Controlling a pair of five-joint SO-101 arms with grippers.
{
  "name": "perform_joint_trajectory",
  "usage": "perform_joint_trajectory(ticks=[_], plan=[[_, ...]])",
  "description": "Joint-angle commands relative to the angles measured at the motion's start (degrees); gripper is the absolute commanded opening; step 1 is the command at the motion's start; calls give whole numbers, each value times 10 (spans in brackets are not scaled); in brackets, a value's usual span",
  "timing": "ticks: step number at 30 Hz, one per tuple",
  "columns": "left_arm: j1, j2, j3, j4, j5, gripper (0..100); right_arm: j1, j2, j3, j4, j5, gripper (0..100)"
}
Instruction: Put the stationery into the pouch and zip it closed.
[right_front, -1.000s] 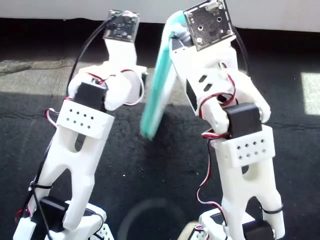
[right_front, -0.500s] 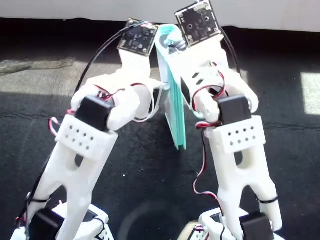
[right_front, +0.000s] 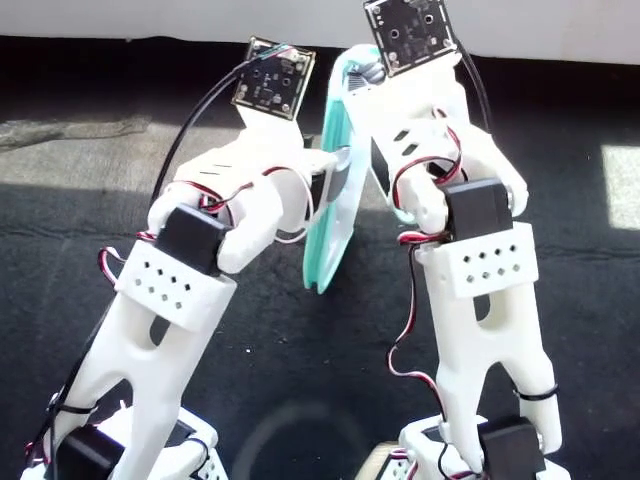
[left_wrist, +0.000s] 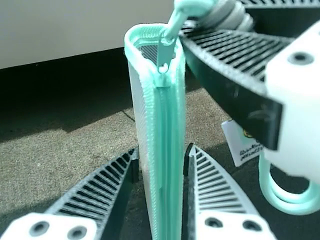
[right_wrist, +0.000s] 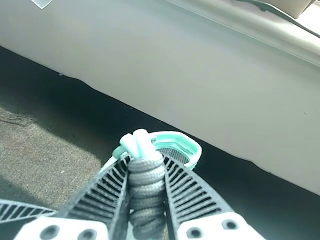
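While clamping the upright pouch (left_wrist: 157, 150) in mid-air with the left gripper (left_wrist: 161, 150) and pinching its zipper cord (right_wrist: 146, 185) tight in the right gripper (right_wrist: 146, 157), risks yanking it loose or jamming the zipper (left_wrist: 163, 115) by pulling askew or too hard.

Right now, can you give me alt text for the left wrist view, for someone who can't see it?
A mint-green pouch stands upright, edge-on, clamped in the left gripper. Its zipper slider sits near the top corner, and the right gripper holds the grey cord attached to the pull.
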Motion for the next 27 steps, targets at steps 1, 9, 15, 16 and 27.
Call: perform_joint_trajectory(ticks=[1, 9, 15, 16, 27], plan=[[12, -17, 12, -54, 4, 171, 8, -2, -36, 14, 8, 6], [7, -16, 71, -142, 2, 171, 8, -3, -36, 17, 8, 6], [7, -10, 73, -161, 2, 168, 8, -4, -36, 17, 8, 6], [7, -2, 71, -161, 2, 166, 8, -4, -36, 17, 8, 6], [-17, 36, -26, -59, -6, 11, 74, -4, -37, 17, 8, 6]])
